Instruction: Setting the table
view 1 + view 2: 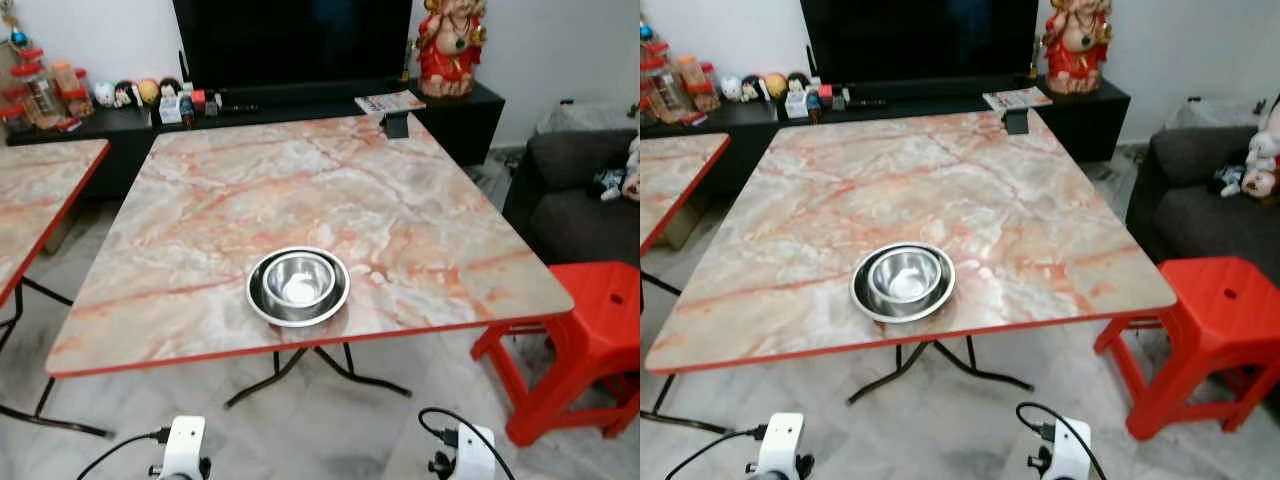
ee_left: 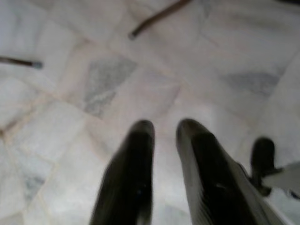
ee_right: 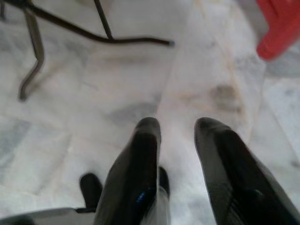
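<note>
A steel bowl sits nested in a steel plate near the front edge of the marble-patterned desk, with a red stool beside the desk's right corner. Both arms hang low over the tiled floor; the left end effector has its fingers slightly parted and empty, and the right end effector is likewise parted and empty.

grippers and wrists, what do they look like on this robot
Each gripper has two long, glossy black fingers that taper to rounded tips: left gripper, right gripper. In the head views, the left wrist and right wrist are boxy white housings, each with a thin black cable looping into a black connector.
</note>
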Tool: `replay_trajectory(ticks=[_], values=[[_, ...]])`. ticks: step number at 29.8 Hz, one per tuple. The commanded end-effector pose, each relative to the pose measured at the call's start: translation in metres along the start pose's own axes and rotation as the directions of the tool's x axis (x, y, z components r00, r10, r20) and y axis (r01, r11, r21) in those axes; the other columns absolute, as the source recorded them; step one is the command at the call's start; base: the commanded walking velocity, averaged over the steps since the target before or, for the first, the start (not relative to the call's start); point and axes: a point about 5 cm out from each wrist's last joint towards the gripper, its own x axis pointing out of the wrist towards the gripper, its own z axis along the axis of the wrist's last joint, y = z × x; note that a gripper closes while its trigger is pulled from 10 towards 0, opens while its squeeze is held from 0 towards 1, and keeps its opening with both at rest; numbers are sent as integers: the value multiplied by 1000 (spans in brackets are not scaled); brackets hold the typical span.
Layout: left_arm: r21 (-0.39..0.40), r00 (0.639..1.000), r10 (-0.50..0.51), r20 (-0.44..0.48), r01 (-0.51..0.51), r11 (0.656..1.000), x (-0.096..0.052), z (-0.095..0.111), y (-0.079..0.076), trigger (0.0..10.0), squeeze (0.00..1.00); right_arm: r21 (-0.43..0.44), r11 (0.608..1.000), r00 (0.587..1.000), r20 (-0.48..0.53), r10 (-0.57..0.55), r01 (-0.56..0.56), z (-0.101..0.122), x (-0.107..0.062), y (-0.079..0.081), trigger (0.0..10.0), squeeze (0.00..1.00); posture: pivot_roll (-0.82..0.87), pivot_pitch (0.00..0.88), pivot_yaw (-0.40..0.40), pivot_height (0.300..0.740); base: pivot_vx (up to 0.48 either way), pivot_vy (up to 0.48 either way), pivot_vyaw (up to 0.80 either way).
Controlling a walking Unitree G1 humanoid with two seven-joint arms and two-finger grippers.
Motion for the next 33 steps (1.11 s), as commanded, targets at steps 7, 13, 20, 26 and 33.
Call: replay_trajectory(ticks=[7,13,20,26,33], values=[[4,999,33,-12,-33,999,-2,-3,12,10000,0,2,1000,1000,-7,0,0,-3,-1,5,10000,0,-61,0,47,740,0,480,456],[-1,999,38,-8,-38,999,-2,-2,11,10000,0,13,1000,1000,-4,-4,4,-1,0,5,10000,0,-61,0,43,740,0,480,0],[-8,999,40,-6,-40,999,-1,-1,11,10000,0,24,1000,1000,2,5,-5,1,0,7,10000,0,-56,0,36,740,0,480,0],[-7,999,44,-7,-44,999,-2,-2,13,10000,0,24,1000,1000,-10,8,-7,-3,-1,7,10000,0,-57,0,36,740,0,480,0],[-19,999,51,-4,-51,999,-2,-2,14,10000,0,19,1000,1000,-13,7,-7,-4,-1,7,10000,0,-49,0,29,740,0,480,0]])
